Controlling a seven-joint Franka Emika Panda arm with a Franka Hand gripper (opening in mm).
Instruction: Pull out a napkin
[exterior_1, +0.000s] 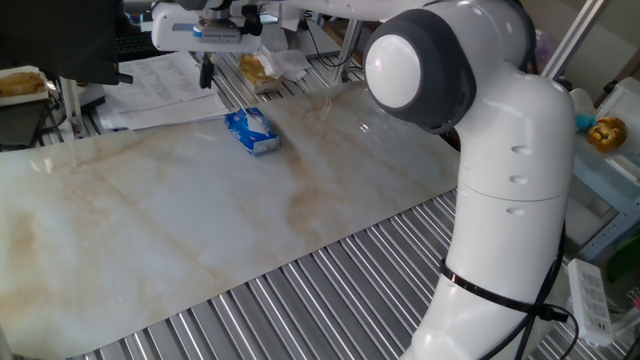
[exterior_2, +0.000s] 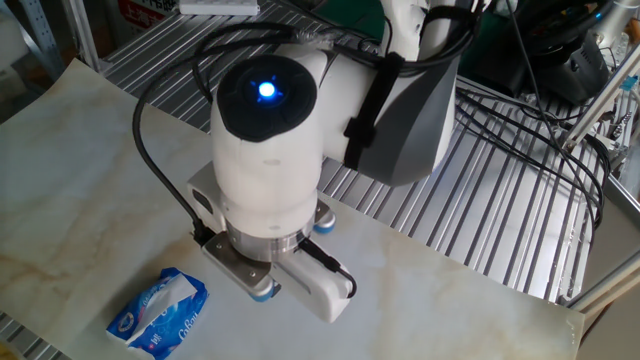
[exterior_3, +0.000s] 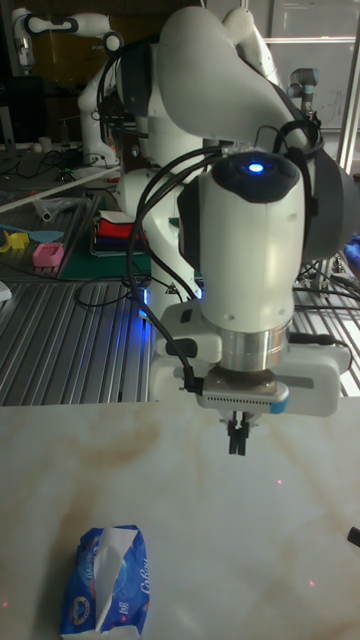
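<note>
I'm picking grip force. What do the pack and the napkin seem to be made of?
The pack looks like glossy blue printed plastic film, crinkled and shiny. The napkin poking from its top looks like soft matte white tissue paper, with loose folds.

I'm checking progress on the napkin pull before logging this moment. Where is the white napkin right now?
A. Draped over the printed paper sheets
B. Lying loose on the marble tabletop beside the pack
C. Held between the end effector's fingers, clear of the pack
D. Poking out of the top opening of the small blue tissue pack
D: the thin white paper napkin sticks out of the small blue rectangular tissue pack, while the end effector hangs above the table, apart from it, fingers together.
</note>
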